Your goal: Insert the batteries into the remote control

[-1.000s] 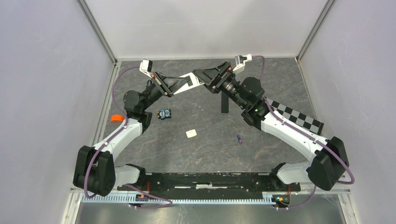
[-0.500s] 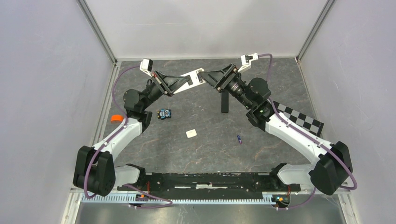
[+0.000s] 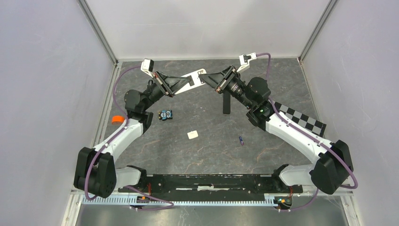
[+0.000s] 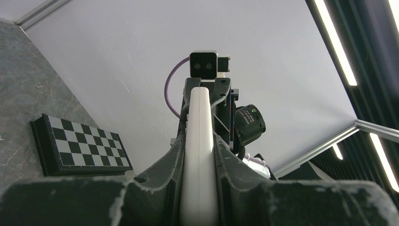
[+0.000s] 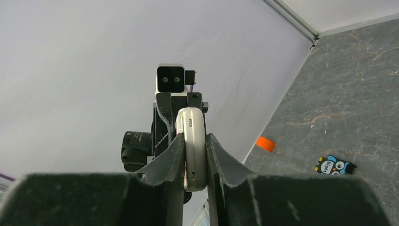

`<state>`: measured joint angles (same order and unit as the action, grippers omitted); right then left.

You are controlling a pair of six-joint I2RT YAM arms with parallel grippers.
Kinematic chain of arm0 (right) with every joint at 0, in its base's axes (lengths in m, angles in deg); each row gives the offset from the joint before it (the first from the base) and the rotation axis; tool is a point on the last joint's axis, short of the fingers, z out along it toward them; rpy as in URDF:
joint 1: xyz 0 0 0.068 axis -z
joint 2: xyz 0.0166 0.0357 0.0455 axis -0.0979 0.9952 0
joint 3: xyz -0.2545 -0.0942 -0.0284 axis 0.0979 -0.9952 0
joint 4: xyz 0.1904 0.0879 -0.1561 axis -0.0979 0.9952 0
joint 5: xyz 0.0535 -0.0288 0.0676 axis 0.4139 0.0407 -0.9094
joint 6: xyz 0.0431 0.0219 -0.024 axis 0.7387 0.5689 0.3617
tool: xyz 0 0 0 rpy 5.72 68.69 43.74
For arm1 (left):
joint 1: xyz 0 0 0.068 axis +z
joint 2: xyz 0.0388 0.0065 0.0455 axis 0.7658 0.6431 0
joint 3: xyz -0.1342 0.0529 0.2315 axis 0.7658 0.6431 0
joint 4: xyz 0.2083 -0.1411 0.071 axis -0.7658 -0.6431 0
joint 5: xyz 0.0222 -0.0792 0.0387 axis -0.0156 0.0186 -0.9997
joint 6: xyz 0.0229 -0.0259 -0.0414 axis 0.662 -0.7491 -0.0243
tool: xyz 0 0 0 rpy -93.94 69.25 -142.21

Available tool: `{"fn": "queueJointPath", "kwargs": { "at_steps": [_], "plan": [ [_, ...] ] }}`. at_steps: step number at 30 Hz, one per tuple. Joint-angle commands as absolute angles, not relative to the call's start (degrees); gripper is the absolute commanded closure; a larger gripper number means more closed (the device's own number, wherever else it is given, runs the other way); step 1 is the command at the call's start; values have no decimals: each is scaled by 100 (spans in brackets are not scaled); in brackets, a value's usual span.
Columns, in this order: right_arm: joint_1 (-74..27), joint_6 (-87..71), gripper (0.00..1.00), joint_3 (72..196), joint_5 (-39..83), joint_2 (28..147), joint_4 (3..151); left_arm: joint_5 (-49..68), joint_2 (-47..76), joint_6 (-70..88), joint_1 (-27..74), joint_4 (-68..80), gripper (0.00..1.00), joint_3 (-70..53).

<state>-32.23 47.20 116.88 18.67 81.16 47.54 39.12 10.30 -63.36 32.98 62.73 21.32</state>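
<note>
Both arms hold the white remote control [image 3: 194, 77] in the air over the far part of the table. My left gripper [image 3: 182, 83] is shut on one end, and in the left wrist view the remote control [image 4: 199, 141] stands edge-on, pressed by both fingers of the left gripper [image 4: 199, 147]. My right gripper [image 3: 207, 78] is shut on the other end. In the right wrist view, both pads of the right gripper [image 5: 194, 141] touch the remote control [image 5: 193, 129]. One dark battery [image 3: 241, 140] lies on the table, right of centre and far from both grippers.
A slim black remote [image 3: 226, 101] lies under the right arm. A small white piece [image 3: 192, 134] lies mid-table, an owl sticker [image 3: 164, 114] and orange tape [image 3: 117, 119] to the left. A checkerboard [image 3: 301, 120] sits at the right, with walls all round.
My right gripper slid onto the free end of the remote control and went from wide open to shut on it. The left gripper and the remote stayed put.
</note>
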Motion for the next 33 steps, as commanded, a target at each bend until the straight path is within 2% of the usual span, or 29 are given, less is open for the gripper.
{"fn": "queueJointPath", "kwargs": {
  "at_steps": [1, 4, 6, 8, 11, 13, 15, 20, 22, 27, 30, 33],
  "plan": [
    [-3200, 4855, 83, 11781, 1844, 8198, 4811, 3998, 812, -6127, 3310, 6591, 98, 1809],
    [-3200, 4922, 85, 11773, 1831, 8234, 4880, 3998, 758, -6006, 3310, 6573, 98, 1807],
    [-3200, 4930, 81, 11784, 1788, 8251, 4852, 3996, 756, -5989, 3310, 6546, 98, 1805],
    [-3179, 4919, 65, 11771, 1687, 8247, 4696, 3985, 754, -5975, 3310, 6462, 98, 1809],
    [-3098, 4694, 34, 11743, 1436, 8165, 4413, 3972, 738, -5865, 3310, 6222, 98, 1833],
    [-3010, 4395, 22, 11716, 1226, 8064, 4336, 3961, 710, -5715, 3319, 5973, 98, 1872],
    [-2881, 4071, 17, 11640, 996, 7901, 4319, 3968, 664, -5514, 3333, 5722, 98, 1927],
    [-2476, 3433, 16, 11169, 886, 7220, 4920, 4145, 533, -4690, 3401, 4870, 98, 2011],
    [-2358, 2705, 18, 11284, 1107, 7037, 6011, 4247, 442, -4264, 3431, 4362, 98, 2001],
    [-2352, 974, 23, 11742, 2683, 7043, 9052, 4254, 89, -3066, 3451, 2990, 98, 1959],
    [-2355, 438, 26, 11567, 3323, 7254, 10093, 4422, -35, -2551, 3454, 2566, 98, 1885],
    [-2356, 262, 29, 11176, 3370, 7439, 10752, 4567, -91, -2243, 3451, 2321, 98, 1820]
  ]
}}
